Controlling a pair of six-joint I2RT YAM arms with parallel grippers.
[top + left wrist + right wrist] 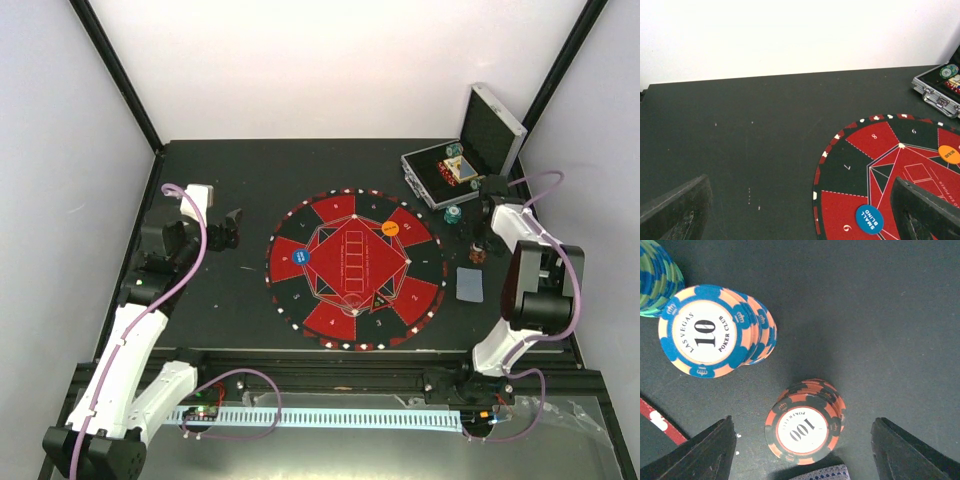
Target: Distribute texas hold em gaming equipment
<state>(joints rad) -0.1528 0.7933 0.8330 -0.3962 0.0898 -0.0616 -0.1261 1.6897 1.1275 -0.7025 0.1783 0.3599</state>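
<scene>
- my right gripper [803, 420] is spread wide, one finger on each side of the 100 stack [804, 427]. There's a gap on both sides, so it's pinching nothing
- that stack is orange and black, and the top chip reads "100" and "POKER CLUB"
- up-left of it and apart is the 10 stack [707, 337]. It's blue and peach, leaning, and reads "LAS VEGAS 10 POKER CLUB"
- a green stack [655, 277] sits just beside that one, cut off at the corner, no writing showing
- a card [822, 474] pokes in right below the 100 stack, so it's tight there
- the mat [657, 420] has its red rim close by one finger
- my left gripper [801, 177] is fully spread and holding nothing
- the blue disc [869, 219] on the mat reads "SMALL BLIND"; I can't make out the writing on the orange disc [949, 154]
- the mat wedges show 7 and 8
- the triangle [380, 300] is on the mat's near right
- there's lots of bare table [750, 140] from the mat rim to the back edge
- the case [465, 150] is open in the far right corner
</scene>
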